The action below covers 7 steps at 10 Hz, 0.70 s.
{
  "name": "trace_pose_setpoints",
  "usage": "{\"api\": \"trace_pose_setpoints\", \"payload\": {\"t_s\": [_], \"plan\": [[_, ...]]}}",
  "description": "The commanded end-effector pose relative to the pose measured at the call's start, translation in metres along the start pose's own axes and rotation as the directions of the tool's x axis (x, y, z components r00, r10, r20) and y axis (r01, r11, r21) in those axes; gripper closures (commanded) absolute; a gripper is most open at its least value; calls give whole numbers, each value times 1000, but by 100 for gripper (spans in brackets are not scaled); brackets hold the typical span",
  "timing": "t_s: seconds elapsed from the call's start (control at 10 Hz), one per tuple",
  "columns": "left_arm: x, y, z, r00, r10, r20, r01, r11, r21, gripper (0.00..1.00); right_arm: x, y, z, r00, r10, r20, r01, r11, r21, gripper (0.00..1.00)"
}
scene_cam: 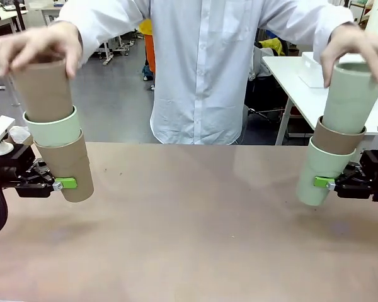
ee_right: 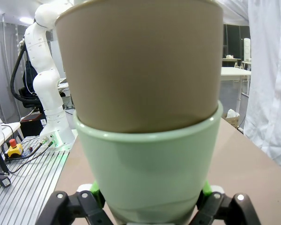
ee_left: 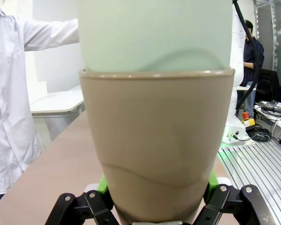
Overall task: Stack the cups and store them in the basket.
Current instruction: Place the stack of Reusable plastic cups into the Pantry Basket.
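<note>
**Two three-cup stacks, each pinched below and capped by a hand above**

At the table's [scene_cam: 189, 226] left edge the left gripper [scene_cam: 68, 182] reaches in level, fingers pointing toward the table's middle. Its jaws are clamped on the lower tan cup [scene_cam: 66, 162] near that cup's base. The left wrist view shows a green pad on either side of the wall. A mint cup [scene_cam: 50, 129] sits nested in it and an upper tan cup [scene_cam: 43, 88] in that. The whole stack leans toward the table's left edge. The hand on the left stack [scene_cam: 41, 41], motion-blurred, lies cupped over the upper tan cup's rim with fingers curled down around it.

Behind the table's far edge the person stands with both white-sleeved arms spread wide.

At the table's right edge the hand on the right stack [scene_cam: 356, 44] grasps the rim of an upper mint cup [scene_cam: 353, 94] in the same way. Below it sit a middle tan cup [scene_cam: 337, 139] and the lower mint cup [scene_cam: 316, 179], leaning toward the table's right edge. The right gripper [scene_cam: 324, 182], also level, is closed on the lower mint cup. Neither stack's base touches the table.
</note>
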<state>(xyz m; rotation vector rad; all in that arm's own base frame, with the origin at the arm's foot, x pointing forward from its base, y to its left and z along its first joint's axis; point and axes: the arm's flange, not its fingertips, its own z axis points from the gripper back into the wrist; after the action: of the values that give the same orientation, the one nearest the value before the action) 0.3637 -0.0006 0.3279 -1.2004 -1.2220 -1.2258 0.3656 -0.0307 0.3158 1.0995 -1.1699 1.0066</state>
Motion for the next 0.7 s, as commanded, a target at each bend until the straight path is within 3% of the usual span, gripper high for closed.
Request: {"api": "trace_pose_setpoints", "payload": {"t_s": [0.0, 0.6], "plan": [[4, 0, 0, 1000, -4, 7, 4, 1000, 3, 17, 2, 0, -1, 1000, 3, 0, -3, 1000, 1, 14], [4, 0, 0, 1000, -4, 7, 4, 1000, 3, 17, 2, 0, -1, 1000, 3, 0, -3, 1000, 1, 14]]}}
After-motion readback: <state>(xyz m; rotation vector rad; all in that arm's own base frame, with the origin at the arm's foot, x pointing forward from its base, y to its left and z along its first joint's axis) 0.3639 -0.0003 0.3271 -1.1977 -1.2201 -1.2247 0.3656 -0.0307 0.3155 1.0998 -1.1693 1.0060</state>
